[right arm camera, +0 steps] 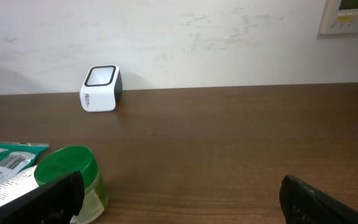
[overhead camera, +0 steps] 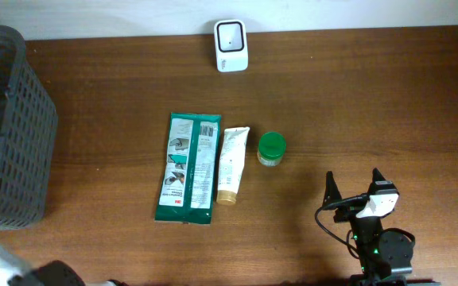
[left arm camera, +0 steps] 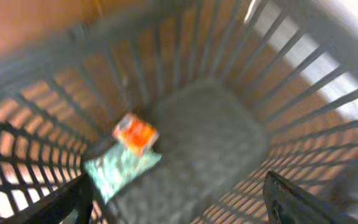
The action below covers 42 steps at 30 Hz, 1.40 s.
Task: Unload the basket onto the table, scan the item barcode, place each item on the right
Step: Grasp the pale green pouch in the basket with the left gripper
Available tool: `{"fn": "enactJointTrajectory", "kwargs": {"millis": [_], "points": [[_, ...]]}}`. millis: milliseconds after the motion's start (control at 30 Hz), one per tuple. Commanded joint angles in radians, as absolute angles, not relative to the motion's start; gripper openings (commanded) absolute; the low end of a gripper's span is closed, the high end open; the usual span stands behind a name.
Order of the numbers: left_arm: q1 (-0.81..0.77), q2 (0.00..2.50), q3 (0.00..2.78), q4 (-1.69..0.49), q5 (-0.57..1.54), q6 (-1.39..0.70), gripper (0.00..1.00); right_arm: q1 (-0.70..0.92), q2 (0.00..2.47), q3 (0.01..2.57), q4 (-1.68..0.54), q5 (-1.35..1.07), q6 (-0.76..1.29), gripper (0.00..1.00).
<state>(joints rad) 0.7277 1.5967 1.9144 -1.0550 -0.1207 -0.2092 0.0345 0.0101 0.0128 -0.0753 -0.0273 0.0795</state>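
Green-lidded jar (right arm camera: 70,180) stands upright near the middle of the table (overhead camera: 372,95), just right of the tube (overhead camera: 232,165) and the wipes pack (overhead camera: 188,167), whose long axes run from far edge to near edge. I judge the jar to be the next item to scan. It lies ahead and to the left of the right gripper (overhead camera: 353,181), which sits by the near edge with its jaws fully spread and empty; that arm is the nearer one. Beyond the jar, the scanner (overhead camera: 231,45) stands at the far edge. Over the basket (overhead camera: 14,135) at the left edge hangs the left gripper (left arm camera: 179,199). That view is blurred, but its fingers seem wide apart and hold nothing.
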Motion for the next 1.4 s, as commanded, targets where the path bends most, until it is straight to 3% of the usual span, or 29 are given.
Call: {"fn": "enactJointTrajectory", "kwargs": {"millis": [0,67,200,267,333,700,733,767,833,867,1000,1133,1367], "points": [[0.759,1.685,1.69,-1.035,-0.223,-0.138,0.84,0.039,0.004,0.006,-0.077,-0.023,0.083,0.98],[0.778,1.698,1.548,-0.945,-0.237,-0.014,0.74,0.039,0.004,0.006,-0.077,-0.023,0.083,0.98],[0.828,1.735,1.365,-0.752,-0.252,0.205,0.79,0.039,0.004,0.006,-0.077,-0.023,0.083,0.98],[0.851,1.798,1.361,-0.732,-0.252,0.213,0.78,0.039,0.004,0.006,-0.077,-0.023,0.083,0.98],[0.863,1.868,1.361,-0.722,-0.265,0.241,0.7,0.039,0.004,0.006,-0.077,-0.023,0.083,0.98],[0.863,2.033,1.361,-0.488,-0.311,0.385,0.67,0.039,0.004,0.006,-0.077,-0.023,0.083,0.98],[0.863,2.038,1.361,-0.479,-0.311,0.385,0.64,0.039,0.004,0.006,-0.077,-0.023,0.083,0.98],[0.863,2.049,1.361,-0.479,-0.311,0.385,0.54,0.039,0.004,0.006,-0.077,-0.023,0.083,0.98],[0.862,2.059,1.361,-0.488,-0.311,0.384,0.02,0.039,0.004,0.006,-0.077,-0.023,0.083,0.98],[0.86,2.059,1.361,-0.494,-0.311,0.384,0.0,0.039,0.004,0.006,-0.077,-0.023,0.083,0.98],[0.751,2.006,1.366,-0.513,-0.282,0.384,0.0,0.039,0.004,0.006,-0.077,-0.023,0.083,0.98],[0.588,1.883,1.507,-0.509,0.01,0.293,0.0,0.039,0.004,0.006,-0.077,-0.023,0.083,0.98],[0.561,1.655,1.659,-0.5,0.117,0.225,0.0,0.039,0.004,0.006,-0.077,-0.023,0.083,0.98]]}}
